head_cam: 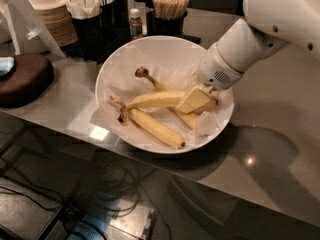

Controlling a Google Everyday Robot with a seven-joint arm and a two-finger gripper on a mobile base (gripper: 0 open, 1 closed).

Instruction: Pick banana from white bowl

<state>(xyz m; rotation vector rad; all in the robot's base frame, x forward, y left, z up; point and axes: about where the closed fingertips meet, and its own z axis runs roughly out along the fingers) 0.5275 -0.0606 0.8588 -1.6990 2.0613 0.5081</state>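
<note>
The white bowl (pixel 150 49) is wide, shallow and lined with crinkled white paper, and it holds three bananas. The banana (pixel 156 128), thick and yellow with a dark tip and a dark brown stem end, lies along the bowl's front. A slimmer banana (pixel 155 100) lies across the middle, with its stem to the left. A slim banana with a knobby brown stem (pixel 159 85) lies behind, partly under the others. My gripper (pixel 198 101) is down inside the bowl's right half, at the right end of the middle banana, up and to the right of the thick banana.
Stacked beige bowls (pixel 50 14), dark holders with napkins (pixel 87 9), a small bottle (pixel 135 23) and a cup of wooden stirrers (pixel 170 6) stand behind the bowl. A dark brown round object (pixel 22 79) lies left. The counter edge runs just in front of the bowl.
</note>
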